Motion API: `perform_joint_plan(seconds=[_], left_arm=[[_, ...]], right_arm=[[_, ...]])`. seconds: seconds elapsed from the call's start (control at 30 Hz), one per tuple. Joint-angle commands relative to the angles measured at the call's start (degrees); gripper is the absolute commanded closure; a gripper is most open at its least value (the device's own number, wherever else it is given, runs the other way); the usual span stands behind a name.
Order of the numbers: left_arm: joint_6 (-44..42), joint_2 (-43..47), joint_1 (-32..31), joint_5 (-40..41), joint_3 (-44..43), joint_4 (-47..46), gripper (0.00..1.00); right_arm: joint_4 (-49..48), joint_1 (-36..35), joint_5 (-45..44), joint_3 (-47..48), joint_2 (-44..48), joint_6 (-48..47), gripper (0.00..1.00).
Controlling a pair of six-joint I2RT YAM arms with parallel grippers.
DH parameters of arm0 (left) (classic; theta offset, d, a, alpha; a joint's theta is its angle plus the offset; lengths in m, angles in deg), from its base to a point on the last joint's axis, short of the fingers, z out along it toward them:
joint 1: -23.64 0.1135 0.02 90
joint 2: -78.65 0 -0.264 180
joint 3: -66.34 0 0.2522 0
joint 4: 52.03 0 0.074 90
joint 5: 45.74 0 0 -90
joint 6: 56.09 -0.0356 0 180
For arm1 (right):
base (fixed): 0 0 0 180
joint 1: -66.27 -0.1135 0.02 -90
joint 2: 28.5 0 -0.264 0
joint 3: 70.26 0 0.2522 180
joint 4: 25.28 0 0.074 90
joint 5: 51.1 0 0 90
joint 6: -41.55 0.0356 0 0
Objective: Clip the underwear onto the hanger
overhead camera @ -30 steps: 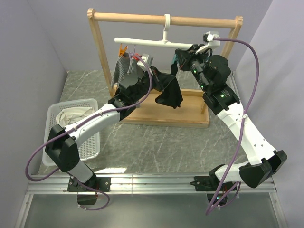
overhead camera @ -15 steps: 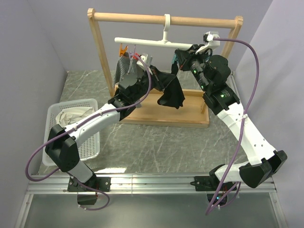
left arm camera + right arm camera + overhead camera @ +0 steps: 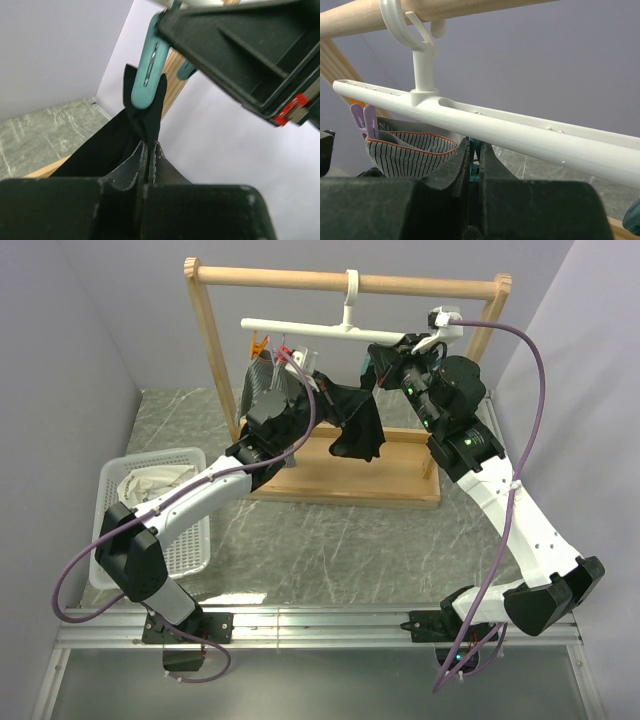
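Observation:
The white hanger (image 3: 330, 330) hangs by its hook from the wooden rod. The black underwear (image 3: 360, 430) hangs under it, between my two grippers. My left gripper (image 3: 315, 390) is shut on the underwear's left corner; in the left wrist view the fingers (image 3: 148, 146) pinch the black fabric (image 3: 115, 145) just below a teal clip (image 3: 148, 75). The fabric's tip lies against that clip's lower end; I cannot tell if the clip bites it. My right gripper (image 3: 378, 362) is shut on a teal clip (image 3: 476, 150) under the hanger bar (image 3: 520, 130).
The grey striped garment (image 3: 410, 150) hangs at the hanger's left end, by an orange clip (image 3: 260, 343) and a purple clip (image 3: 365, 120). The wooden rack (image 3: 210, 350) stands on its wooden base (image 3: 350, 480). A white basket (image 3: 190, 540) with cream cloth (image 3: 150, 485) sits left.
My left gripper has risen a little toward the hanger bar, lifting the underwear's left corner. The right gripper has stayed on its clip.

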Motion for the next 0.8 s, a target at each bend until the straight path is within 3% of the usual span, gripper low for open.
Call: perform_joint_plan(seconds=[0.0,0.37,0.77], left_arm=[[-0.4,-0.4,0.3,-0.8,-3.9,-2.6,1.00],[-0.8,-2.3,0.5,-1.1,-5.5,-1.5,1.00],[-0.6,-2.9,1.4,-0.9,-6.2,-2.3,1.00]], right_arm=[[0.0,0.3,1.1,0.4,1.9,0.7,1.00],[-0.1,0.6,1.3,0.6,1.9,1.3,1.00],[0.8,0.8,1.4,1.3,1.5,1.2,0.80]])
